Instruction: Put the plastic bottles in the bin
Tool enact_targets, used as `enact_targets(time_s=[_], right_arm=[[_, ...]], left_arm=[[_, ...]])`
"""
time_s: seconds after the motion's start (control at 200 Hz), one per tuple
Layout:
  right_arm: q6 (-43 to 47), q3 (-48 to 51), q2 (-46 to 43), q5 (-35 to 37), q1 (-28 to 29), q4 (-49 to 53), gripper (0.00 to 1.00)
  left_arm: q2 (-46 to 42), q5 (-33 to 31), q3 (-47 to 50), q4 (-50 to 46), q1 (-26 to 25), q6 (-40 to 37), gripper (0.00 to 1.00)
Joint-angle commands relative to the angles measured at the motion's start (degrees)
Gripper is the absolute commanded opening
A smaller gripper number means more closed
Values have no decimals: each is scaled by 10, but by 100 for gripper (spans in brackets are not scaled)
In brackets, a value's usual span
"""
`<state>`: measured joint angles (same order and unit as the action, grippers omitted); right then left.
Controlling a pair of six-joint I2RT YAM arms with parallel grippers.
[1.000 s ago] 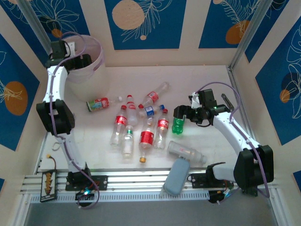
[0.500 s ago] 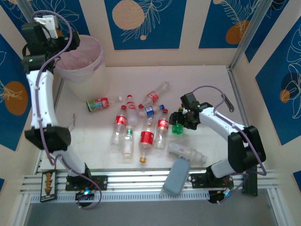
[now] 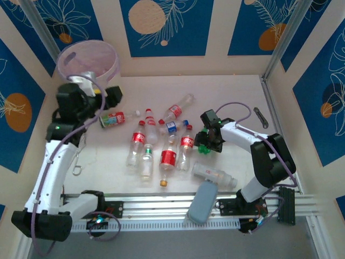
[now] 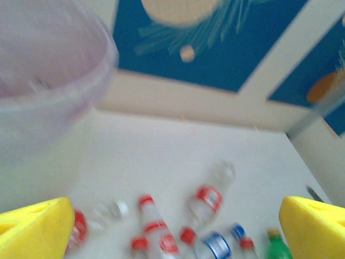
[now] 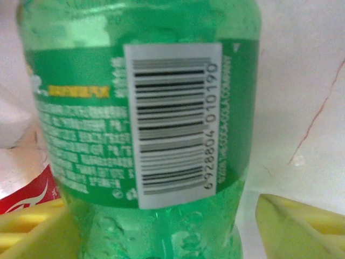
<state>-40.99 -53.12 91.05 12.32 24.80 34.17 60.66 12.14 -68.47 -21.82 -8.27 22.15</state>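
Note:
Several plastic bottles lie in a loose heap mid-table, mostly red-labelled [image 3: 168, 156], one blue-labelled [image 3: 171, 127]. The green bottle [image 3: 203, 147] lies at the heap's right edge with my right gripper [image 3: 208, 139] around it. In the right wrist view the green bottle [image 5: 140, 108] sits between the yellow fingers [image 5: 302, 221]; the left one is against it, the right one a small gap away. The bin [image 3: 88, 59] stands at the back left. My left gripper [image 3: 110, 97] hovers just in front of it, open and empty, facing the heap [image 4: 207, 197].
A grey-blue oblong pad [image 3: 202, 202] lies at the near edge by the right arm's base, with a clear bottle [image 3: 213, 174] just behind it. Walls close the table on three sides. The bin's rim [image 4: 64, 81] looms at the left wrist view's upper left.
My left arm swung from over the bin, out left, then round in front of it. My right gripper came down onto the green bottle and its jaws narrowed around it.

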Motion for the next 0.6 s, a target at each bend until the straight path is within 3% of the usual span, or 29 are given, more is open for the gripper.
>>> enact_targets(time_s=[0.0,0.185,0.385,0.48,0.595], right_arm=[[-15,9,5,16,2,-9,75],[0,6,-9,19,3,-4,65],[65,-10,-63,7,3,17,61],[137,-5,-111,-35,2,-4,60],[219,2,-165,-136,-6,-37,57]], left_arm=[[-20,35,59,53,-40,83,97],[-17,65,144,122,-87,168,97],[19,112,178,220,-123,239,98],[50,148,181,263,-144,259,98],[88,176,179,301,-173,263,100]])
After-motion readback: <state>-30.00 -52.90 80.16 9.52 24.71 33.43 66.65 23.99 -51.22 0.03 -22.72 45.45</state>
